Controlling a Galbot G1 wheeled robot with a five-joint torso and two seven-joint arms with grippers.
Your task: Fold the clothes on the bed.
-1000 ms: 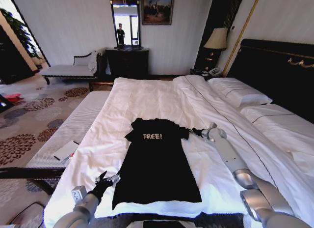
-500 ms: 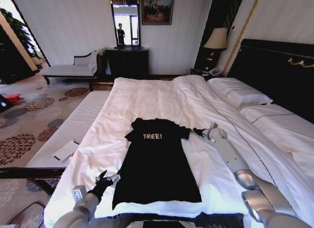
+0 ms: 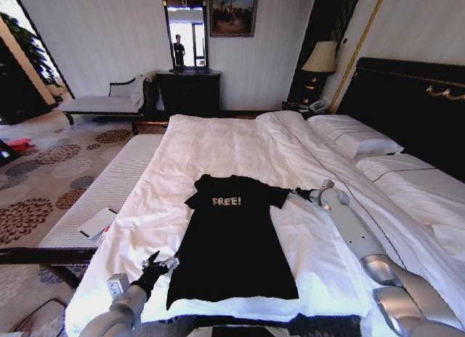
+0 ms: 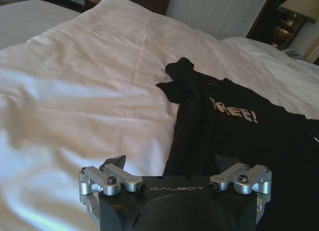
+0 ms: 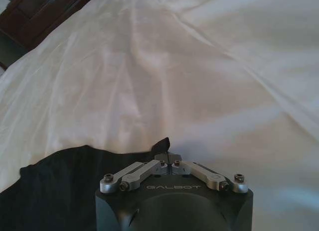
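Head view: the black T-shirt (image 3: 231, 239) lies flat on the white duvet of the bed (image 3: 218, 144), toward its foot edge, collar pointing at the far side. The right gripper (image 3: 296, 193) is at the shirt's right sleeve tip. The left gripper (image 3: 155, 264) hovers beside the shirt's lower left hem corner.

Left wrist view: the left gripper (image 4: 170, 161) has its fingers spread apart, straddling the T-shirt's (image 4: 234, 136) side edge.

Right wrist view: the right gripper (image 5: 167, 159) has its fingers pinched together on the sleeve edge of the T-shirt (image 5: 60, 183).
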